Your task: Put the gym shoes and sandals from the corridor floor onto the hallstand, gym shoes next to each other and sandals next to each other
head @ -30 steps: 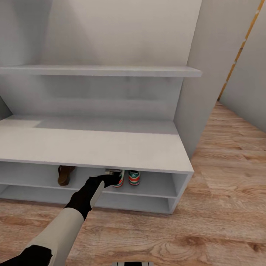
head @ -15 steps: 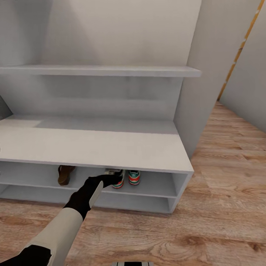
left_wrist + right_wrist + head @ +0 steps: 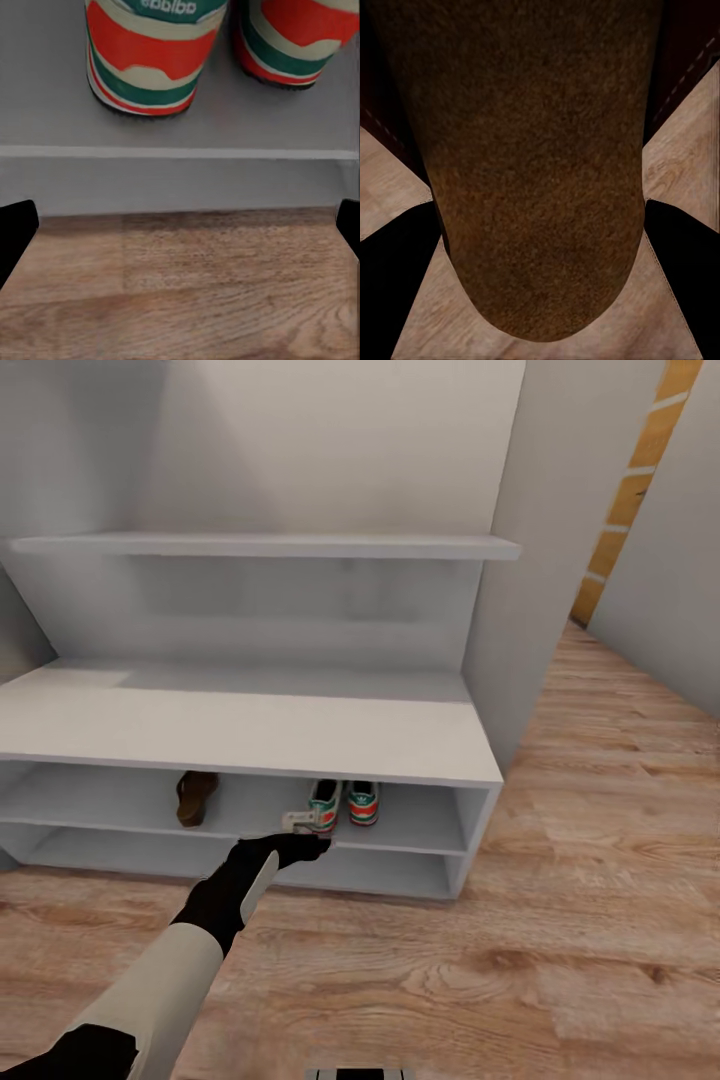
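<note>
Left pincer spread empty before gym shoes, toes hidden; right pincer clasping sandal.

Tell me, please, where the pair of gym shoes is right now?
In the head view, the gym shoes stand side by side on the hallstand's upper low shelf, right of a brown sandal.

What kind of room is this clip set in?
Probably a home corridor or entryway: a pale grey built-in shoe rack holds cream, green-striped sneakers, on light brown wood-plank flooring.

gym shoes side by side on rack shelf; sandal apparently left
</note>
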You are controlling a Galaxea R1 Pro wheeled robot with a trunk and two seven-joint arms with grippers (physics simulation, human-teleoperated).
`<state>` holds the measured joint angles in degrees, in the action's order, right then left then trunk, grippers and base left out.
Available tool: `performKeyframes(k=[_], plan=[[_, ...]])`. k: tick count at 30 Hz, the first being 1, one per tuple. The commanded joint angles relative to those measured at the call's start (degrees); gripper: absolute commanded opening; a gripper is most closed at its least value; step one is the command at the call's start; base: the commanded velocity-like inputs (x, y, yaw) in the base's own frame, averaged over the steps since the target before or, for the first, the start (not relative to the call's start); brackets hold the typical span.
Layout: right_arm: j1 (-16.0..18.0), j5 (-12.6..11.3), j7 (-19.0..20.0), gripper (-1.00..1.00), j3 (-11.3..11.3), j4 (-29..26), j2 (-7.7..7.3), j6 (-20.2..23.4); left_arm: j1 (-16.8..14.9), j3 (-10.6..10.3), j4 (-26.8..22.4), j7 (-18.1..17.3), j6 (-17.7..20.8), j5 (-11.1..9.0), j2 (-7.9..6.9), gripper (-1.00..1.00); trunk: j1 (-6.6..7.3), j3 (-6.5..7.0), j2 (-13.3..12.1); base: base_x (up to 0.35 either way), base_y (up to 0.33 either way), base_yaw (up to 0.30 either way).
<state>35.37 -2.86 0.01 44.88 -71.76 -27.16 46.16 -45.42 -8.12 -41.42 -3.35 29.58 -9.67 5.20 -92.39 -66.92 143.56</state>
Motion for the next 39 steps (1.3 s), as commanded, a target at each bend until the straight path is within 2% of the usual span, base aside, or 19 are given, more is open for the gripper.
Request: performKeyframes(k=[1, 15, 16, 20, 21, 24, 39], plan=[[0.05, -0.30, -0.03, -1.00, 0.09, -0.05, 0.00, 0.25, -0.02, -0.05, -0.07, 0.09, 0.30, -0.44, -0.02, 1.00, 0.05, -0.05, 0.02, -0.336, 0.000, 0.000], [0.05, -0.35, 0.19, -1.00, 0.05, -0.03, 0.12, 0.20, 0.15, -0.08, -0.10, 0.09, 0.27, -0.44, -0.08, 1.00, 0.05, -0.05, 0.02, -0.306, 0.122, 0.000], [0.05, -0.32, 0.18, -1.00, 0.04, 0.01, 0.28, 0.24, 0.22, -0.06, -0.13, 0.09, 0.26, -0.44, -0.93, 1.00, 0.05, -0.05, 0.02, -0.228, 0.236, 0.000], [0.05, -0.37, 0.17, -1.00, 0.04, -0.04, 0.34, 0.30, 0.28, 0.00, -0.09, 0.09, 0.23, -0.44, -2.62, 1.00, 0.05, -0.05, 0.02, -0.221, 0.241, 0.000], [0.05, -0.39, 0.17, -1.00, 0.04, 0.02, 0.35, 0.31, 0.32, 0.00, -0.07, 0.15, 0.23, -0.44, -3.71, 1.00, 0.05, -0.05, 0.02, -0.190, 0.267, 0.000], [0.05, -0.39, 0.19, -1.00, 0.05, -0.04, 0.36, 0.33, 0.33, 0.14, -0.38, 0.16, 0.23, -0.44, -4.13, 1.00, 0.05, -0.05, 0.02, -0.166, 0.279, 0.000], [0.05, -0.39, 0.24, -1.00, 0.04, -0.05, 0.44, 0.34, 0.33, 0.11, -0.25, -0.07, 0.05, -0.84, -4.12, 1.00, 0.05, -0.05, 0.02, -0.100, 0.323, 0.000]])
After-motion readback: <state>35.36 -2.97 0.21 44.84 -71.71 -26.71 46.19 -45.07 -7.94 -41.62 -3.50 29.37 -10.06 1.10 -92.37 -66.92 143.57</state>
